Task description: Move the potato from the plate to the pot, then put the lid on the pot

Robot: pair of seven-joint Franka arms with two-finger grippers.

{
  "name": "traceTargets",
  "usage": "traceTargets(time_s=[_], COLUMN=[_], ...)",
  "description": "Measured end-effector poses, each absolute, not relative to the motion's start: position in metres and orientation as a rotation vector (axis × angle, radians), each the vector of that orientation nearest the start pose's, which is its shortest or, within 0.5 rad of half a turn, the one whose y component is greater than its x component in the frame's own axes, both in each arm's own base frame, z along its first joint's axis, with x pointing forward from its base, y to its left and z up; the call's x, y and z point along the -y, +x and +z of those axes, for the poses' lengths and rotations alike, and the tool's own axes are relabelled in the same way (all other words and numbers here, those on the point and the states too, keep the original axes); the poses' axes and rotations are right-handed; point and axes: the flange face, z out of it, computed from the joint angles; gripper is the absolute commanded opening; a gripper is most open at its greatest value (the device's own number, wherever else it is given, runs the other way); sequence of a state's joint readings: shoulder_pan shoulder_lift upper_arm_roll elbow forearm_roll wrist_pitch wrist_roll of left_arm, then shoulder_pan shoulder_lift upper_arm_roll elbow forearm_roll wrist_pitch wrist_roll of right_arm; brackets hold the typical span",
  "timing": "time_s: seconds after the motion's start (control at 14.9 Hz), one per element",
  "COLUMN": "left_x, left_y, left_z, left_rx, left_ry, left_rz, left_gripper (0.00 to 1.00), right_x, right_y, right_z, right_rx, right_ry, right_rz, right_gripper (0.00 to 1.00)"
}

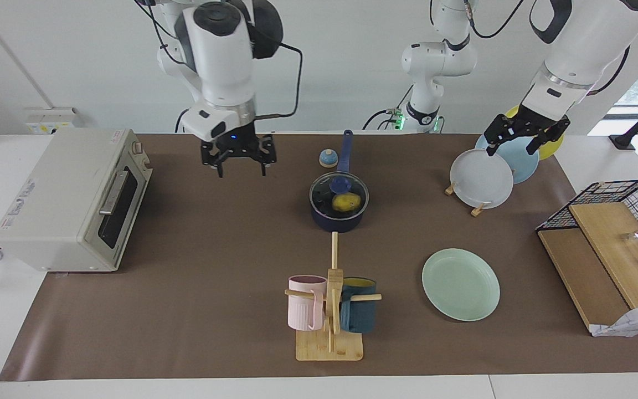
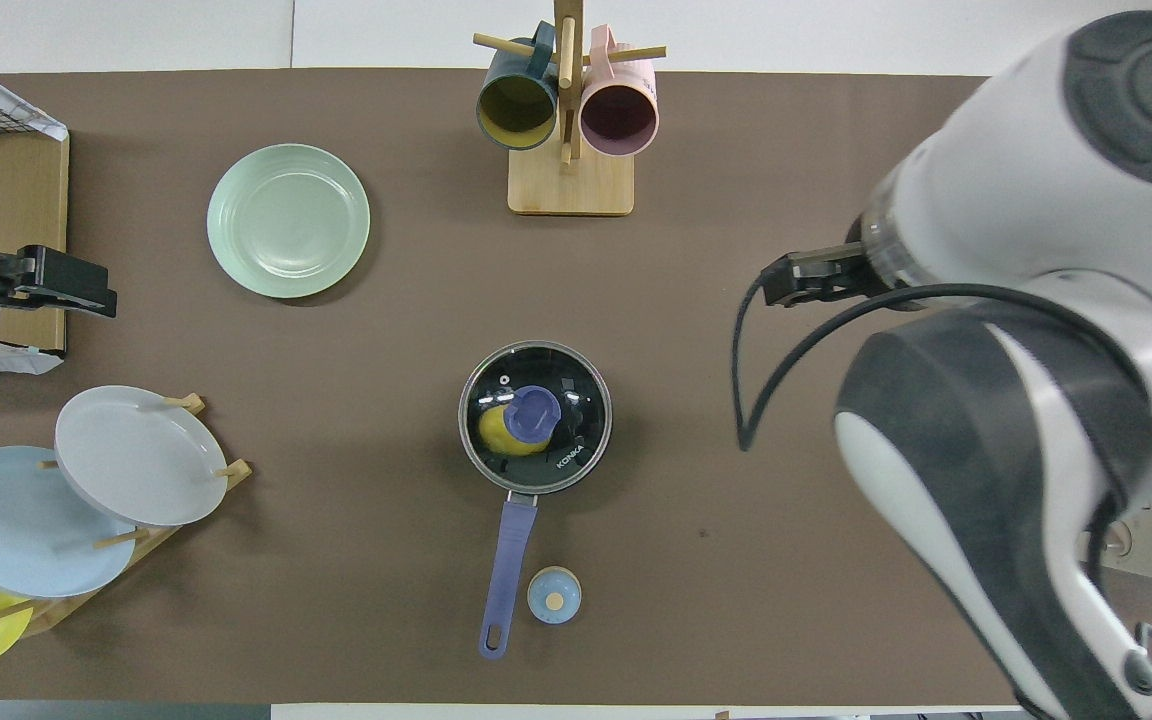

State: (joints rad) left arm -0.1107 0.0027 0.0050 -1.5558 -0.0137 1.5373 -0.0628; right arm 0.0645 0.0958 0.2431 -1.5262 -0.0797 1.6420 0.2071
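The dark navy pot (image 1: 339,219) (image 2: 591,440) stands mid-table, its blue handle pointing toward the robots. The glass lid (image 1: 319,195) (image 2: 576,400) with its blue knob lies on the pot. Through the glass the yellow potato (image 1: 346,203) (image 2: 492,428) shows inside. The mint-green plate (image 1: 461,284) (image 2: 288,220) lies bare, farther from the robots toward the left arm's end. My right gripper (image 1: 241,169) (image 2: 781,282) hangs open and holds nothing, raised over the mat between the pot and the toaster oven. My left gripper (image 1: 510,148) (image 2: 96,290) waits open above the upright plates.
A toaster oven (image 1: 72,199) sits at the right arm's end. A mug tree (image 1: 330,310) with a pink and a teal mug stands farther out than the pot. A small bell (image 1: 328,159) rests beside the pot's handle. A plate rack (image 1: 482,180) and a wire basket (image 1: 618,194) fill the left arm's end.
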Motion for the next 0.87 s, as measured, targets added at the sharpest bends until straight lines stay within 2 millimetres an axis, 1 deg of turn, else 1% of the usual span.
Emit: traceTargets(time_s=[0.07,0.13,0.2,0.34,0.54,0.67,0.74,0.87], left_x=[0.060,0.060,0.060,0.060,0.060,0.060,0.060,0.060], left_y=[0.549,0.549,0.549,0.549,0.549,0.549,0.549,0.549], left_z=[0.627,0.627,0.627,0.627,0.627,0.627,0.627,0.627], left_rx=[-0.068,-0.068,-0.068,-0.068,-0.068,-0.068,-0.068,-0.068], left_ry=[-3.153,-3.153,-3.153,-3.153,-3.153,-3.153,-3.153,-3.153], left_rz=[0.035,0.035,0.035,0.035,0.035,0.035,0.035,0.035], left_gripper=[1.00,1.00,1.00,1.00,1.00,1.00,1.00,1.00], right_x=[-0.142,-0.125,-0.114,-0.089,-0.048,-0.030,-0.024,-0.017], right_y=[0.563,0.557,0.550,0.540,0.535,0.534,0.533,0.531], right_z=[0.610,0.617,0.622,0.628,0.627,0.626,0.625,0.622], right_rx=[0.199,0.224,0.262,0.341,0.314,0.271,0.254,0.236], right_ry=[-3.184,-3.186,-3.191,-3.188,-3.168,-3.167,-3.167,-3.166], right_rz=[-0.058,-0.047,-0.019,0.041,0.127,0.163,0.175,0.189], right_gripper=[1.00,1.00,1.00,1.00,1.00,1.00,1.00,1.00])
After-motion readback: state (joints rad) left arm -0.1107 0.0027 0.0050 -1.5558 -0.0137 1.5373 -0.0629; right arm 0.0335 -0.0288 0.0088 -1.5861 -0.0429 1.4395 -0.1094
